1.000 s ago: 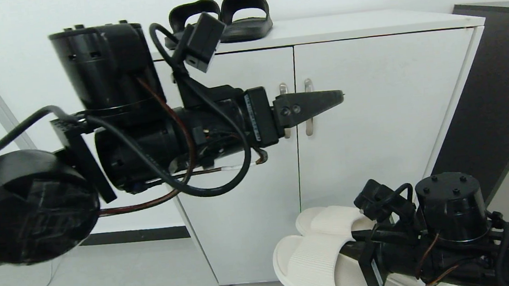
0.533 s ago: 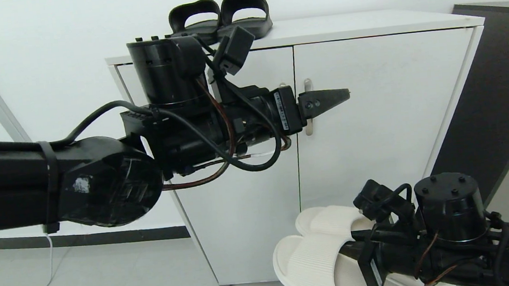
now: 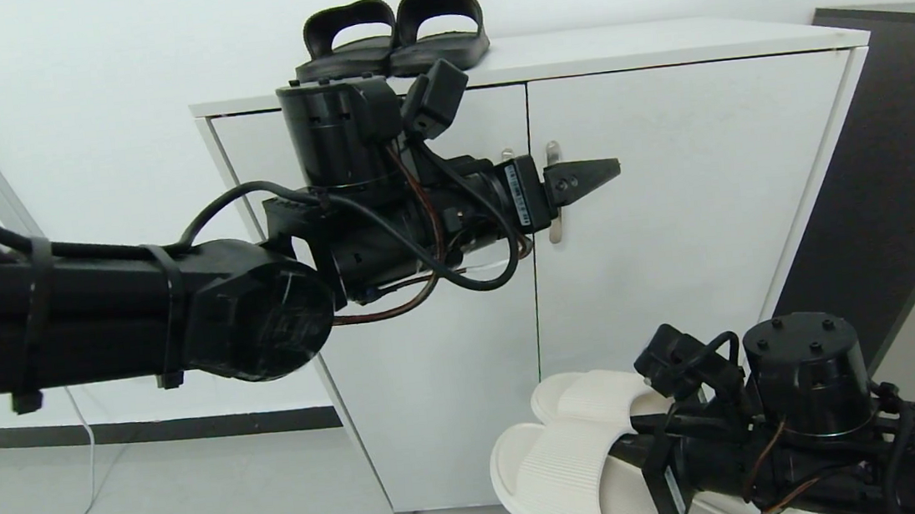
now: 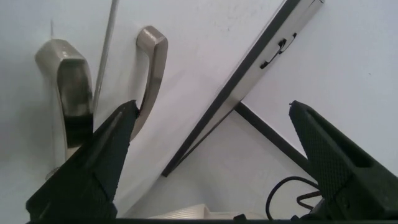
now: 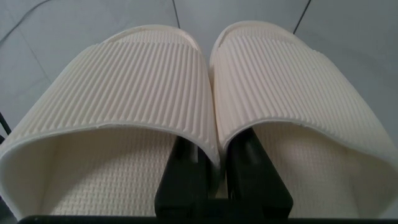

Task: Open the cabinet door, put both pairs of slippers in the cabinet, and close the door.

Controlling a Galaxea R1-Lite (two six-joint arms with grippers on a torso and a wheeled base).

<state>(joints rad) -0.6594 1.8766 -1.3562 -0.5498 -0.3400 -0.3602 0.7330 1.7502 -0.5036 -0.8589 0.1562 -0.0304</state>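
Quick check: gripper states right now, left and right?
Left gripper: open, empty, by the cabinet handles.
Right gripper: closed on the white slippers.

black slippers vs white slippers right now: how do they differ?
Look: black slippers have smooth dark straps; white slippers have ribbed cream straps. Place: black slippers rest on top of the cabinet; white slippers hang low before its right door. Hold: black slippers are free; white slippers are clamped by the right gripper. Both pairs are outside the shut cabinet.

Left door handle [image 3: 506,154]: mostly hidden behind left gripper [image 3: 610,167], frame centre.
White slippers [image 3: 564,448]: cut off at bottom edge.
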